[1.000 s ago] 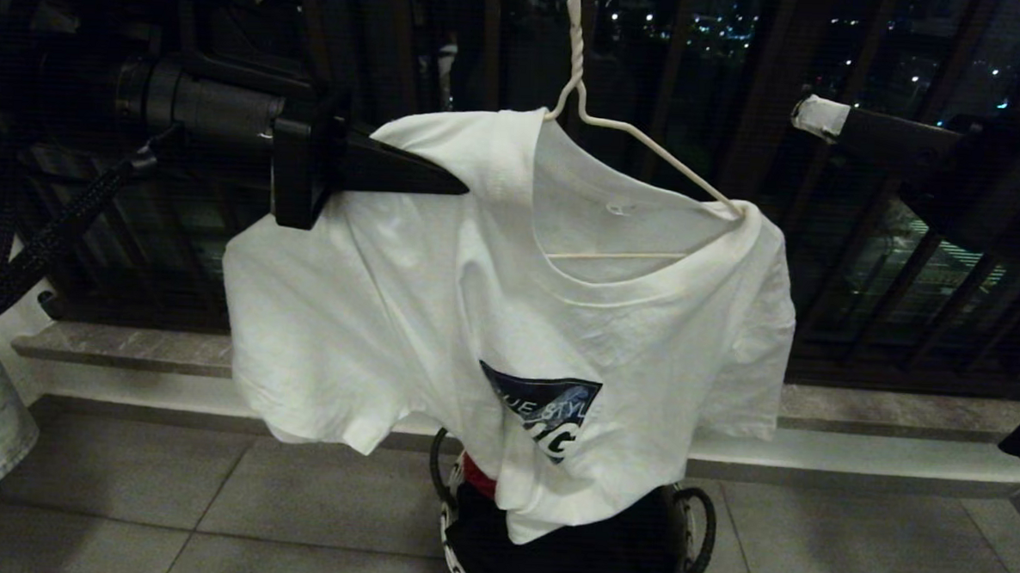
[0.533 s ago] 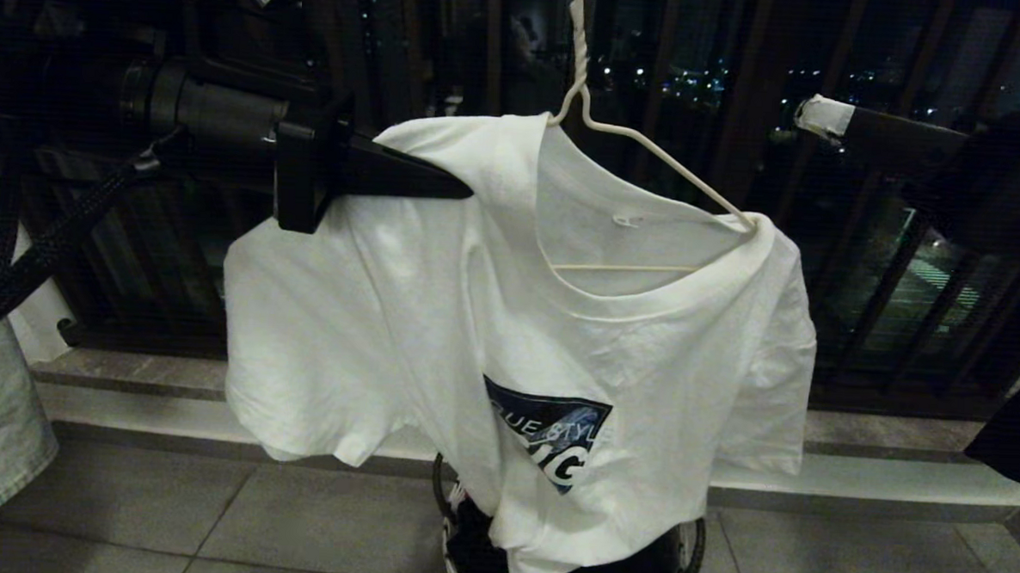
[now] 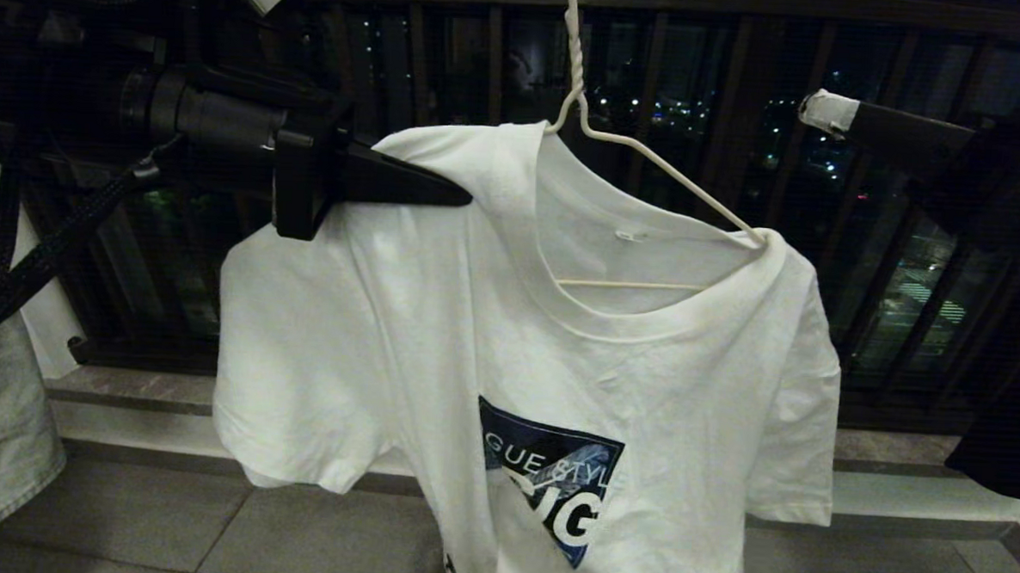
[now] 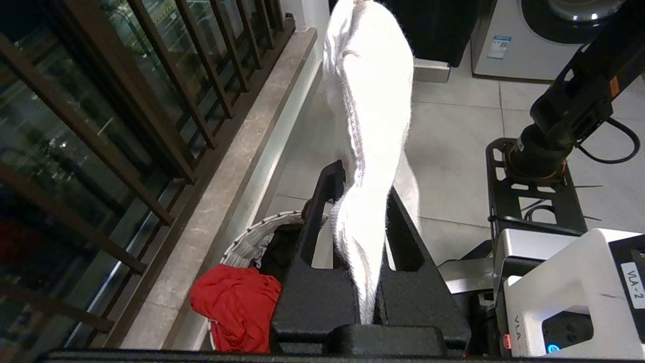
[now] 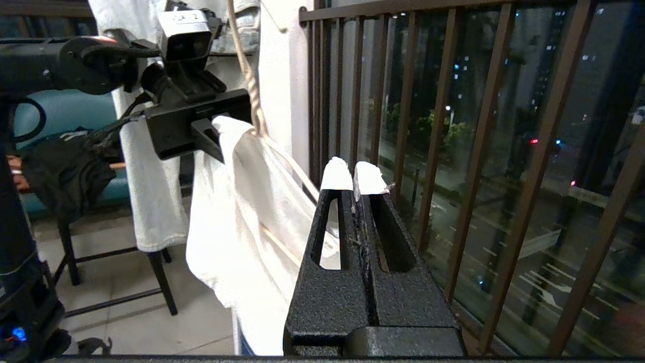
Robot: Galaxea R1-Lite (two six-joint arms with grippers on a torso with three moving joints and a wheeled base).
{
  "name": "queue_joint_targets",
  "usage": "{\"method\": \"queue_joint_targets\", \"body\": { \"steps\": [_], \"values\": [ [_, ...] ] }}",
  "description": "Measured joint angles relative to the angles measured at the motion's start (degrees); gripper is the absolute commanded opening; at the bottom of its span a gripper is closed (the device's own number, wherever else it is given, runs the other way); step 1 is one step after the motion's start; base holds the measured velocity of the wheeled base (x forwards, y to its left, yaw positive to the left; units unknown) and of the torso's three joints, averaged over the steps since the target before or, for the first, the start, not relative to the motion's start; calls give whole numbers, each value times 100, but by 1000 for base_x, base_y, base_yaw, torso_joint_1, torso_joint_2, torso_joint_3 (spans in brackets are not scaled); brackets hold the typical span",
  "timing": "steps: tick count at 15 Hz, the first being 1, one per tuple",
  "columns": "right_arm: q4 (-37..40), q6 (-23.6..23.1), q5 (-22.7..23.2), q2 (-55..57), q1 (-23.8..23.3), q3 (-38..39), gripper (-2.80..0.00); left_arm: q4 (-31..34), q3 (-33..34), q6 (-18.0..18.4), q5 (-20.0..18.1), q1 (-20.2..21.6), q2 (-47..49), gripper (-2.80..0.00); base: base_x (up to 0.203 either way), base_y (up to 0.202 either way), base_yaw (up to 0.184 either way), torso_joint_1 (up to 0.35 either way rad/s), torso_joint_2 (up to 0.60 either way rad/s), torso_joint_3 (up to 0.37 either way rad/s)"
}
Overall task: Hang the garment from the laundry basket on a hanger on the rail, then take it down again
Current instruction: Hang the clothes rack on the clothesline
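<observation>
While the T-shirt (image 3: 551, 340) hung with both shoulders on the wire hanger (image 3: 645, 155), the left gripper (image 3: 445, 193) pinched one shoulder and the right gripper (image 3: 819, 110) waited pressed together alongside; taking the shirt down remained.

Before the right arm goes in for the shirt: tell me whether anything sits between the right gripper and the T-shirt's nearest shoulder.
Nothing visible does. The right gripper, shut and empty, hangs beside the white T-shirt with only open air before the shoulder on the white wire hanger. The left gripper pinches the opposite shoulder, clear of that path.
</observation>
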Motion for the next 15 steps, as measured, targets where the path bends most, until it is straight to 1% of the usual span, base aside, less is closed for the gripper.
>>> {"method": "queue_joint_targets", "body": {
  "steps": [9, 11, 13, 15],
  "values": [
    [-2, -16, 2, 26, 4, 2, -280, -8, 163, -26, -112, 57, -101, -280, 0, 0, 0, 2, 8, 12],
    [-2, -64, 2, 21, 1, 2, -280, -7, 183, -26, -111, 57, -110, -280, 0, 0, 0, 22, -184, -178],
    [-65, -114, 4, 10, -2, 4, -280, -18, 226, -26, -117, 57, -134, -280, 0, 0, 0, 35, -154, -310],
    [-41, -117, -5, 20, -18, 17, -280, 11, 268, -34, -100, 61, -132, -280, 0, 0, 0, 101, -493, -356]
  ]
}}
